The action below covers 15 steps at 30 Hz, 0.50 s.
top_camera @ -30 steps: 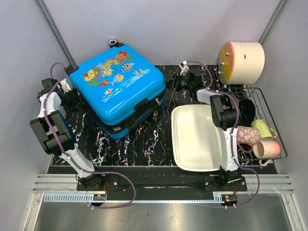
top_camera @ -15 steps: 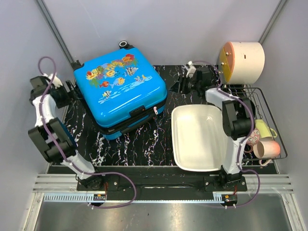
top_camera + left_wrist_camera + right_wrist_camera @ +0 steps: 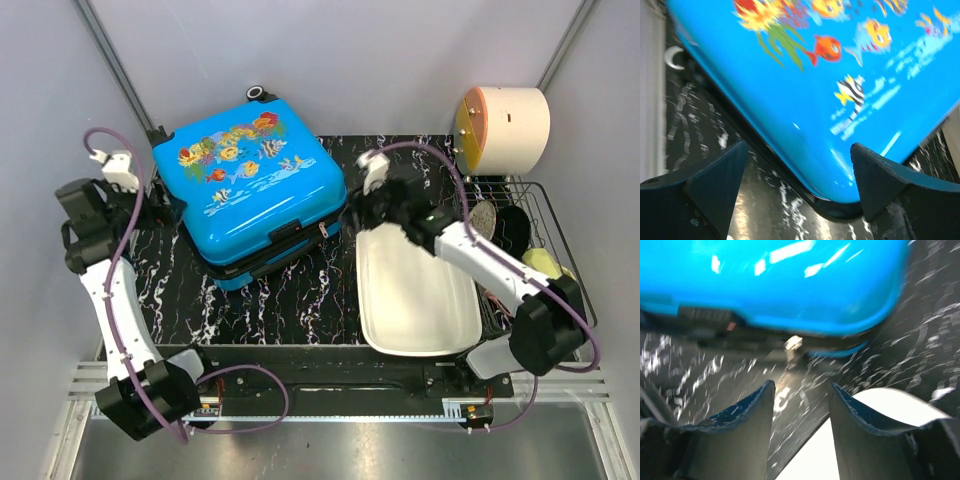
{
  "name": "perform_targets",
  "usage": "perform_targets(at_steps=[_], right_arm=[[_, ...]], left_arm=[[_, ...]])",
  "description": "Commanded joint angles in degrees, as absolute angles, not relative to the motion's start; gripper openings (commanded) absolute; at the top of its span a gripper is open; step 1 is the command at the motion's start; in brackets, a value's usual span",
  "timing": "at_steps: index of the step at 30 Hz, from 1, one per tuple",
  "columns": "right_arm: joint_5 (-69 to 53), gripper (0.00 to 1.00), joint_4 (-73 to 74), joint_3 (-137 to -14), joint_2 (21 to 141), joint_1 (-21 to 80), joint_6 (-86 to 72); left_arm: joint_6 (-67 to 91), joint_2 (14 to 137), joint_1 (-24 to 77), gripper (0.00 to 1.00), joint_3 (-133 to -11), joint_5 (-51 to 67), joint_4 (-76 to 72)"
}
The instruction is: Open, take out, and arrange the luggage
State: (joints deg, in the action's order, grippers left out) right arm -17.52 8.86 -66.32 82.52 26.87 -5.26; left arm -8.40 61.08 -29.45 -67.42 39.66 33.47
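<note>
Jaws first: my left jaws are wide open and hold nothing. My right jaws are partly open and hold nothing too.

From the top camera, the luggage [image 3: 250,190] lies flat on the back left part of the black bench [image 3: 300,295]. It is bright blue with fish on top, and its lid is down. One black wheel [image 3: 258,93] pokes out at its far end. My left arm reaches up along the left side. My left jaws are just beside the left edge of the luggage, and I cannot tell from here if they touch it. My right arm stretches across a white basin [image 3: 415,300] on the right side of the bench. My right jaws are near the right corner of the luggage, over the far left corner of the basin. A wire rack [image 3: 530,185] with cups stands at the far right. A round cream thing [image 3: 510,128] with an orange face sits behind it.

From my left wrist camera, my two dark fingers [image 3: 710,185] stand far apart with nothing between them. A round corner of the luggage, with a striped fish on it, shows past the gap.

From my right wrist camera, all is blurry. My fingers [image 3: 735,432] are apart, and only the bench and a bit of the white basin show between them. The blue luggage fills the top, and a small silver zip pull [image 3: 793,343] hangs under it.
</note>
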Motion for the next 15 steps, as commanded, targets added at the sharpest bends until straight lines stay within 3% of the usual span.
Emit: perform_targets(at_steps=[1,3,8,15], right_arm=[[-1.2,0.56,11.7,-63.1,83.2,40.4,1.5],[0.0,0.57,9.9,-63.0,84.5,43.0,0.8],[18.4,0.53,4.5,-63.7,90.1,52.1,1.6],[28.4,0.49,2.1,-69.7,98.3,54.0,2.0]], left_arm=[[-9.5,57.4,-25.1,0.89,-62.7,42.8,33.5],[-7.9,56.3,-24.4,0.89,-60.9,42.8,33.5],[-6.9,52.7,-24.0,0.89,-57.3,42.5,33.5],[-6.8,50.5,-24.0,0.89,-56.5,41.6,34.5]])
